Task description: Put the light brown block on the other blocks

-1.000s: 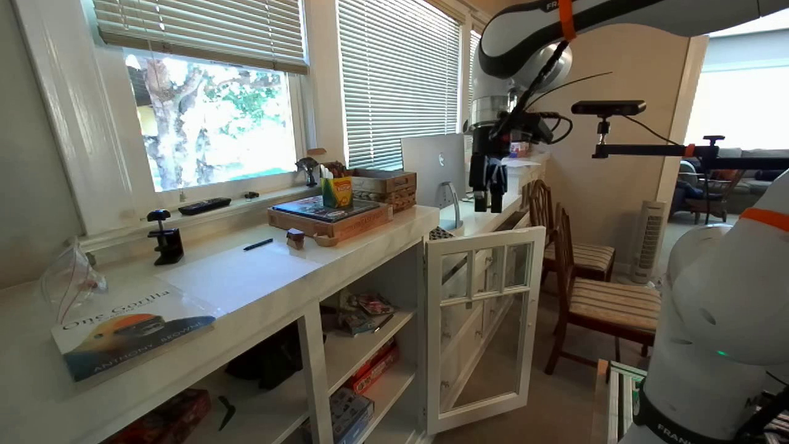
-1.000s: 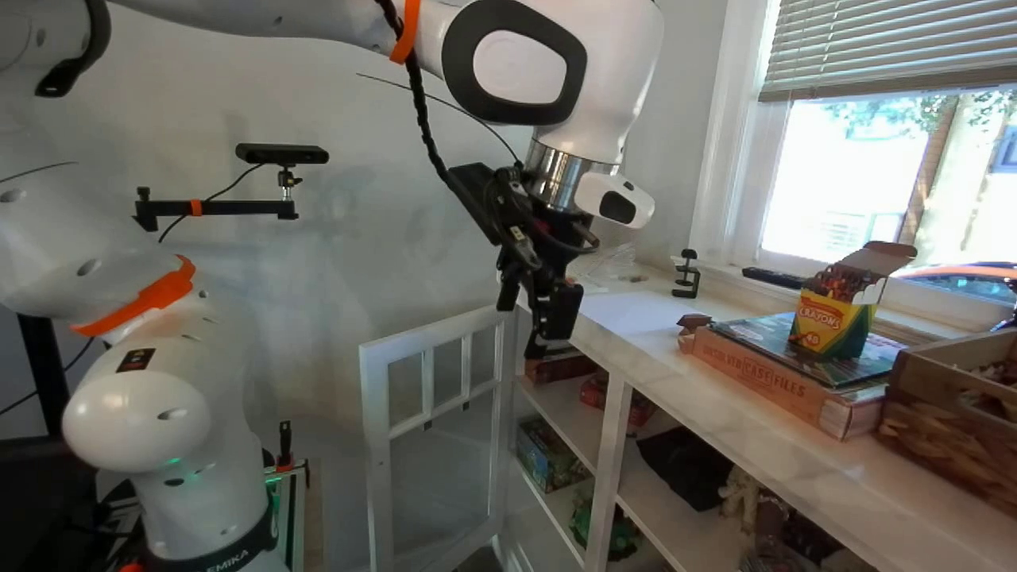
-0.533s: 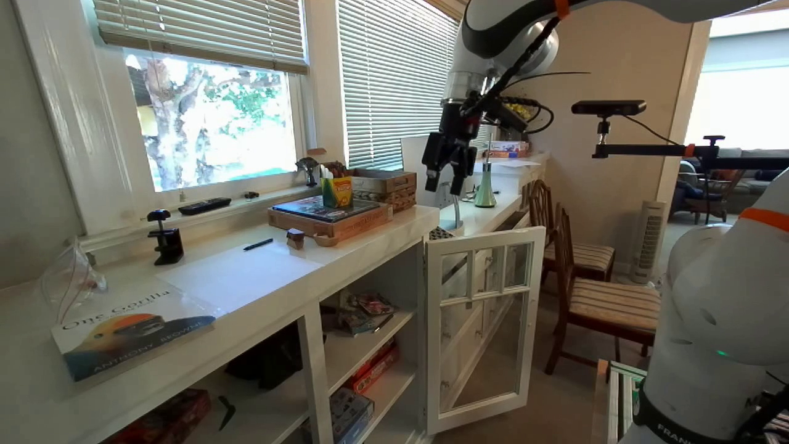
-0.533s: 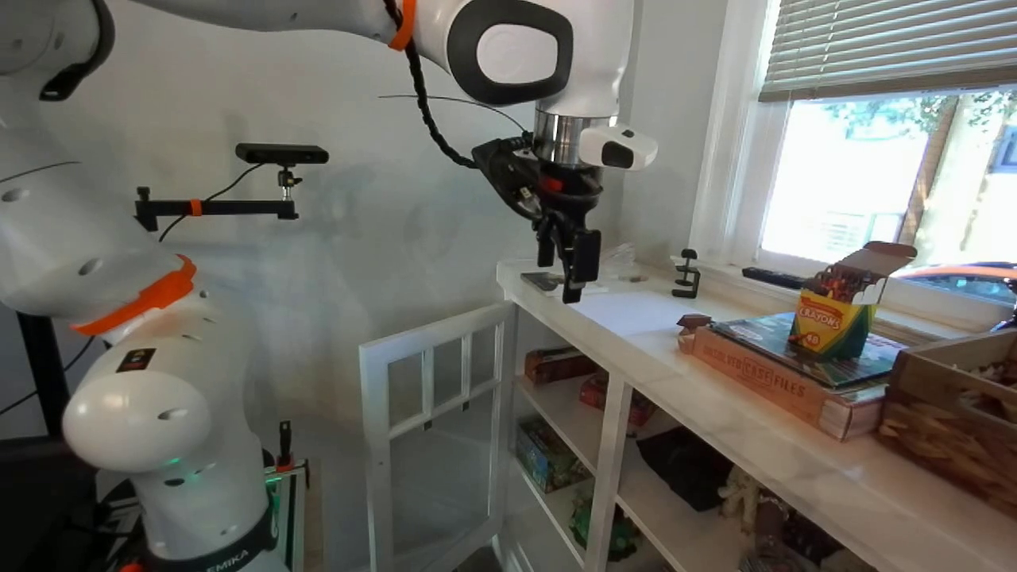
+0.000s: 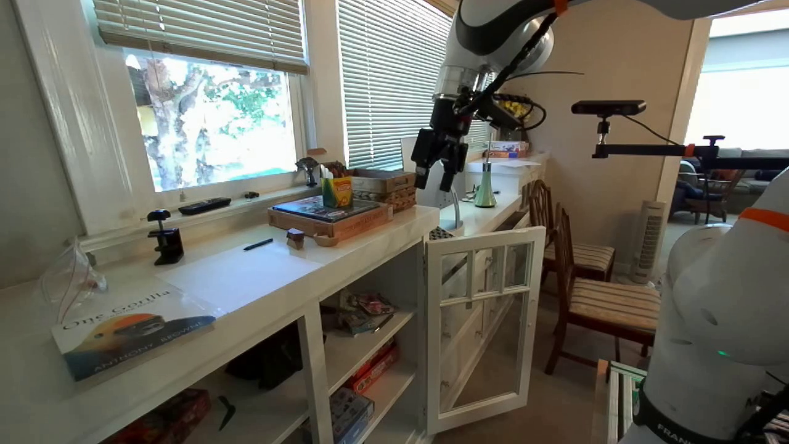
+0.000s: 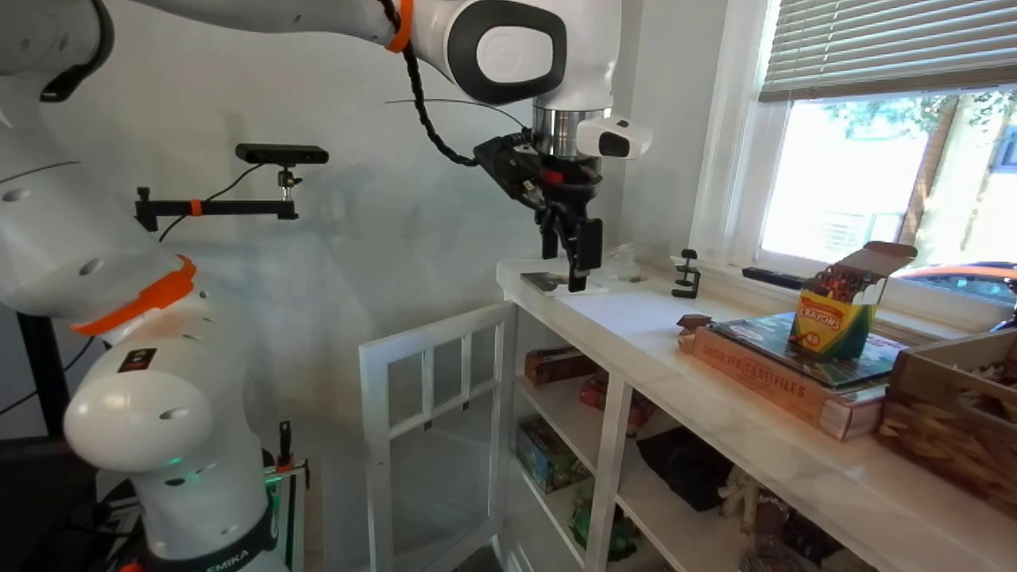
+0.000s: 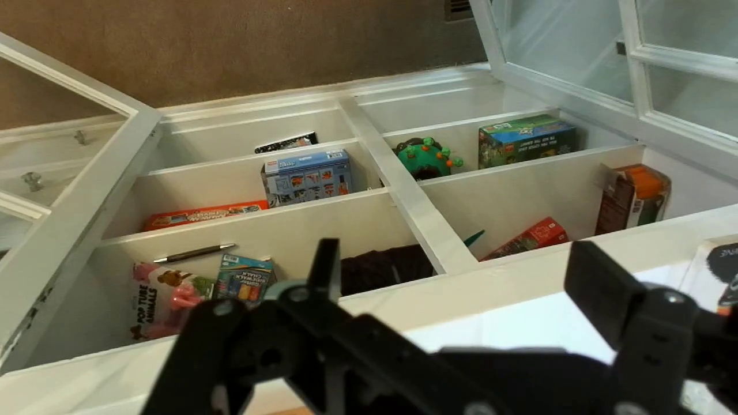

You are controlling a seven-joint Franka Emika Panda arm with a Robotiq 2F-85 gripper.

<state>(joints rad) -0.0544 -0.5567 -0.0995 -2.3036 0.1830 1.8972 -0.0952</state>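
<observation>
In the wrist view the claw (image 7: pixel 455 253) runs off the bottom edge, its nearest parts blurred; it covers part of a grey-green item (image 7: pixel 282 287) that cannot be identified, the surface (image 7: pixel 461 294) hides part of a dark cloth (image 7: pixel 392 265), and a book (image 7: pixel 712 265) is cut off at the right. Both exterior views crop the arm (image 6: pixel 592 56) at the top. In an exterior view the claw hides part of a monitor (image 5: pixel 407 150), and what lies in a clear bag (image 5: pixel 73 277) is too small to tell. In an exterior view a wooden crate (image 6: pixel 926 413) is cut by the right edge.
</observation>
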